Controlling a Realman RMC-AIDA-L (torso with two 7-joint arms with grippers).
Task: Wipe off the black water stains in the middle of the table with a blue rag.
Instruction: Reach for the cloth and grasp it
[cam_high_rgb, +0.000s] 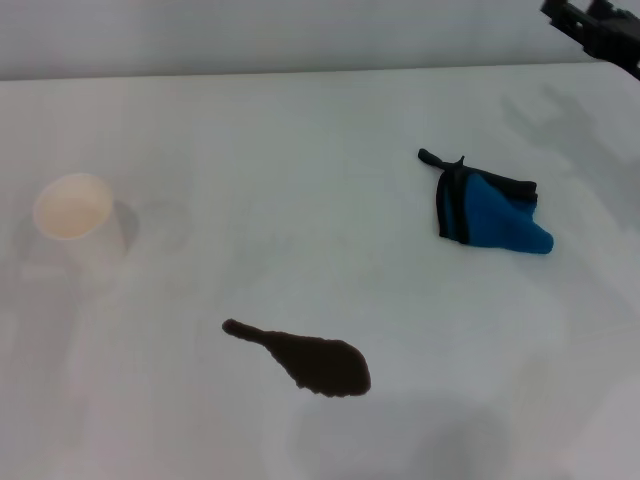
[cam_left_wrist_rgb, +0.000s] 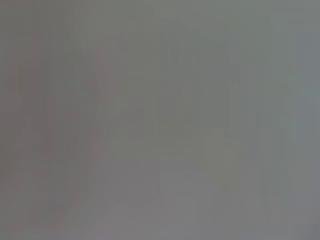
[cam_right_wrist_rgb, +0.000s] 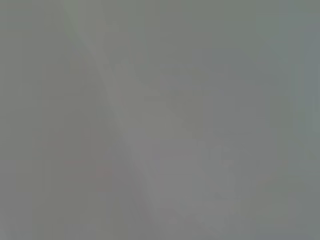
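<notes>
- The wiping has not begun. The black water stain (cam_high_rgb: 305, 360) is whole and dark, with a fat oval end and a thin tail.
- The stain sits on the white table (cam_high_rgb: 300, 150) close to the near edge, about halfway along it.
- The blue rag (cam_high_rgb: 490, 212) lies bunched up on the right half of the table, nearer the far edge than the stain is. Its black edging and short loop point toward the far edge. Nothing is touching it.
- The rag and the stain are well apart.
- A dark part of the right arm (cam_high_rgb: 600, 28) shows at the far right corner, up above the table. Its claw is spread wide.
- The left claw is not seen. Both wrist views show only plain grey.
- All of the job is left, I think: pick up the rag, bring it to the stain, and rub until the table is white.
- A white paper cup (cam_high_rgb: 78, 222) stands upright near the left edge. Its inside looks pale, and I cannot tell if it holds anything.
</notes>
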